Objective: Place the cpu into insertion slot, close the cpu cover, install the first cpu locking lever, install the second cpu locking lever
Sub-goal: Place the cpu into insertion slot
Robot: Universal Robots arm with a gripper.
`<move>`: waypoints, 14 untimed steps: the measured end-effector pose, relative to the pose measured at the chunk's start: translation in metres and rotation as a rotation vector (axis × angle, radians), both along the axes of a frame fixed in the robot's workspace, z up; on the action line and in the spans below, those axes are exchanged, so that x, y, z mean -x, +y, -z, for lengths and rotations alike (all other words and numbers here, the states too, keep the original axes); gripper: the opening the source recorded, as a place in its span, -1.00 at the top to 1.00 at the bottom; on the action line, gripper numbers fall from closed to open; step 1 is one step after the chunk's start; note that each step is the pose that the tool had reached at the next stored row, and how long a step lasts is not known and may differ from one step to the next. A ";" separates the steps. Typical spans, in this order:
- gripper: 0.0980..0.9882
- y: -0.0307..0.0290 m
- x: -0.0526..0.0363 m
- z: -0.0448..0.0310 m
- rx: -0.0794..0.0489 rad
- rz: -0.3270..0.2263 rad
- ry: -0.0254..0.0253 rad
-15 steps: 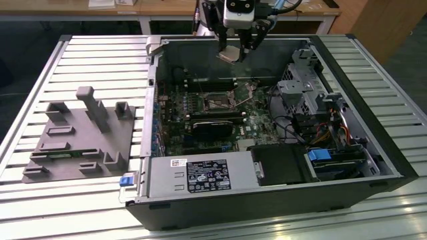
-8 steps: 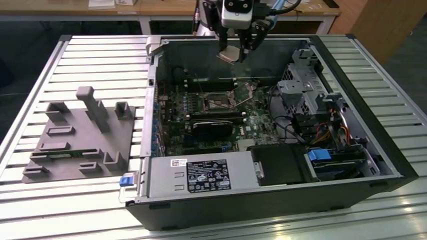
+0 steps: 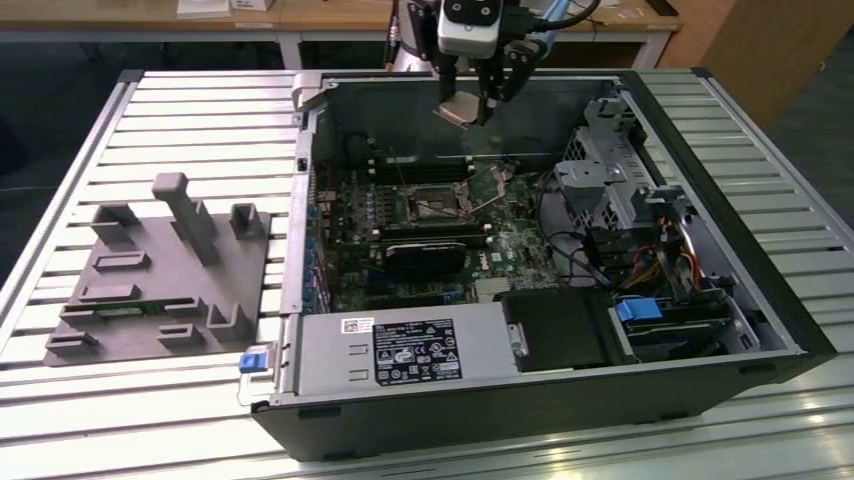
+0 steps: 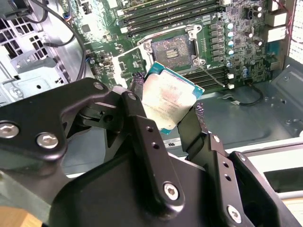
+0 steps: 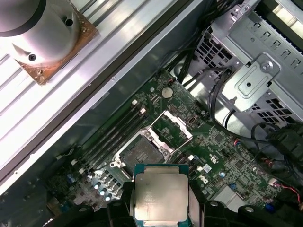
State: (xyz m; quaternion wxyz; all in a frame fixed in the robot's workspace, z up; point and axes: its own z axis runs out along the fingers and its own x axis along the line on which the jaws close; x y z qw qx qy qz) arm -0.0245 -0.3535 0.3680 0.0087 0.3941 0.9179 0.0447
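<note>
Gripper [image 3: 474, 102] hangs high over the far side of the computer case [image 3: 534, 415]. Its fingers [image 4: 142, 126] are clamped on two opposite edges of the cpu [image 4: 168, 100], leaving its flat face free. We see the insertion slot [image 5: 142, 152] bare below, well apart. The cpu cover [image 5: 173, 131] is flipped open beside it, likely for access.

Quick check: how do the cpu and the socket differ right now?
The cpu has a pale silver top; the socket has a dark centre in a metal rim. The cpu is clamped in the gripper above the board; the socket sits on it, uncovered and empty. Both are square.
</note>
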 end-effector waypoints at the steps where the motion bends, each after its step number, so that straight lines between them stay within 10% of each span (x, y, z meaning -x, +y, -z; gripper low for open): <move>1: 0.01 0.0000 0.0000 0.0001 0.000 0.006 -0.0001; 14: 0.01 0.0000 0.0000 0.0002 0.000 0.079 0.0000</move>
